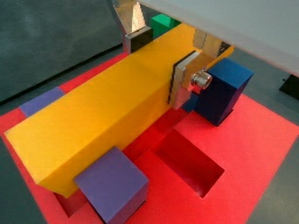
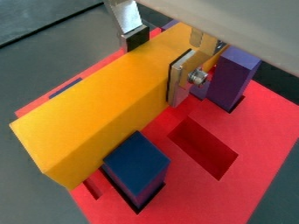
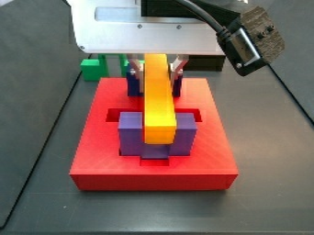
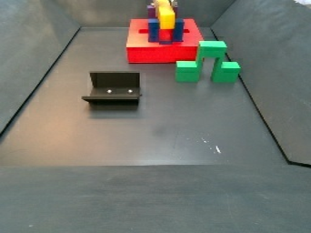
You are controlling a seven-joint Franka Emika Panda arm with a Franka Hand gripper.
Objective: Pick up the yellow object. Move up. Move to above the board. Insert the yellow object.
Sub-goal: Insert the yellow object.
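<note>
Purple block (image 1: 114, 183) sits nearest; gripper (image 1: 160, 59) clenched on yellow bar (image 1: 105, 109) over red board (image 1: 251, 149). I'd lower slow, level w/ slot.

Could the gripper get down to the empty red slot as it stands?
Probably not. The gripper is shut on the yellow bar, which spans the board between the purple blocks; the empty slot lies beside it.

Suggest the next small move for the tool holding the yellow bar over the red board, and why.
Probably a short, straight descent. The tool is clamped on the yellow object, which hangs over the board between the purple blocks. An open slot shows beside it, so whether it is already seated is unclear.
</note>
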